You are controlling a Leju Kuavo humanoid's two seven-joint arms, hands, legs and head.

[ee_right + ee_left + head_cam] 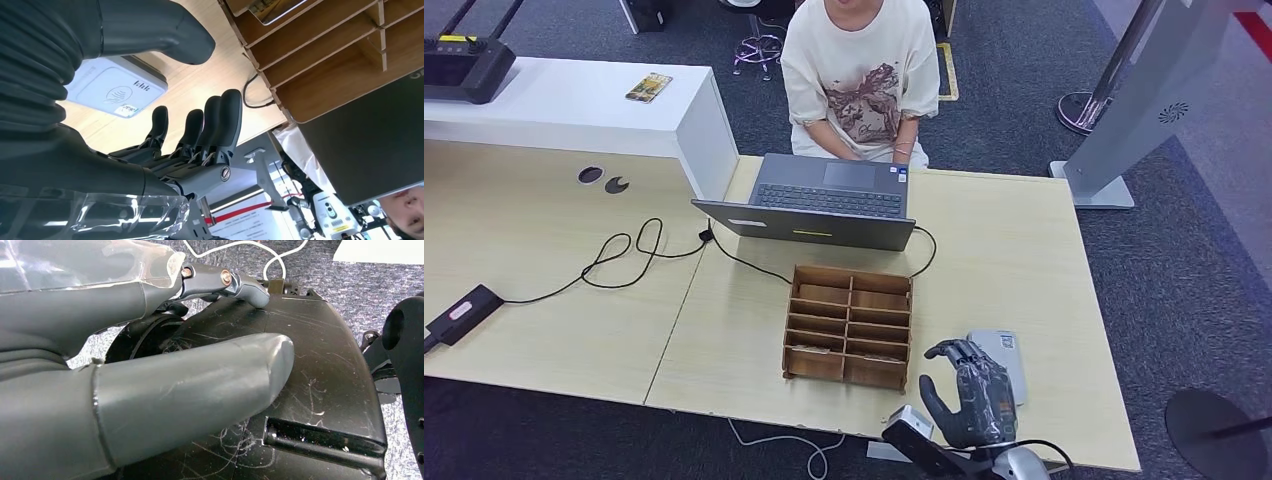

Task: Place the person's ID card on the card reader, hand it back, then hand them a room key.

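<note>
Desk [1024, 270], empty right hand [969, 390] beside card reader [1009, 355]

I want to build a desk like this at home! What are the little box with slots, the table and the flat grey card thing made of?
The slotted box looks like thin plain wood or plywood: brown, matte, with notched joints showing. The table seems a pale wood-look board, its grain lines faint; probably laminate, hard to tell. The card reader looks like smooth light-grey plastic with rounded corners and a printed wave symbol.

One laptop [829, 200], one card reader [1004, 362], one wooden organizer [849, 326]
</note>
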